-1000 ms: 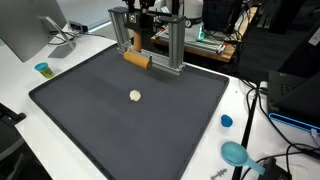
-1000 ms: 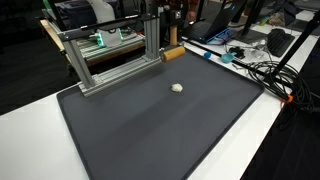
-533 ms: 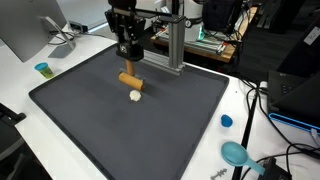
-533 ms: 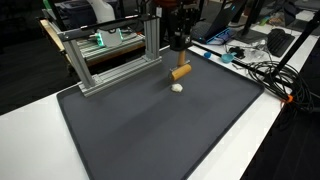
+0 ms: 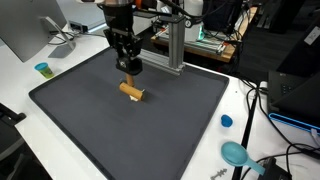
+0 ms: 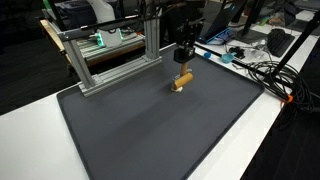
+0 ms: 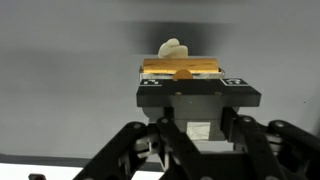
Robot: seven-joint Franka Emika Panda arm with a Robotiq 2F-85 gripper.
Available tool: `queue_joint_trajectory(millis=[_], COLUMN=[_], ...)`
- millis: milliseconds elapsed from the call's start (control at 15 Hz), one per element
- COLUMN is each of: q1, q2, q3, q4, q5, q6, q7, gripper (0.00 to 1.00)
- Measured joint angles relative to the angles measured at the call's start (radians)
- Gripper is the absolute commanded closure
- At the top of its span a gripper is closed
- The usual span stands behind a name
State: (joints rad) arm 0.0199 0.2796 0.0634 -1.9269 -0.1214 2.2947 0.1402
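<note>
Wrist view: the gripper [image 7: 181, 74] is closed on the upright handle of a roller [image 7: 160, 67], which lies crosswise below the fingers. A white lump [image 7: 172, 47] sits on the mat [image 7: 60, 60] just beyond the roller, at the tool's far side. In both exterior views the gripper [image 5: 129, 69] [image 6: 184, 60] points straight down with the roller well below its tips, low over the mat [image 5: 90, 120]. Whether the roller touches the mat or the lump cannot be told. A metal frame [image 5: 172, 45] stands behind the tool, at the mat's edge.
</note>
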Motion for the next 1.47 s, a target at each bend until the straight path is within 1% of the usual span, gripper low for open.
queue_joint_trajectory(millis=[533,600,733,800,1000,1467], q1=[0.007,0.010,0.011,0.011,0.012,0.015], q2=[0.042,0.049,0.053,0.052,0.053,0.088], q3=[-0.014,-0.016,-0.018,-0.018,-0.020,-0.027], q4=[0.034,0.042,0.047,0.046,0.046,0.051], q5=[0.001,0.001,0.001,0.001,0.001,0.002], q6=[-0.052,-0.052,-0.052,-0.052,-0.049,0.017], q7=[0.004,0.008,0.008,0.008,0.009,0.024], gripper=[0.78,0.53,0.53,0.78,0.78,0.78])
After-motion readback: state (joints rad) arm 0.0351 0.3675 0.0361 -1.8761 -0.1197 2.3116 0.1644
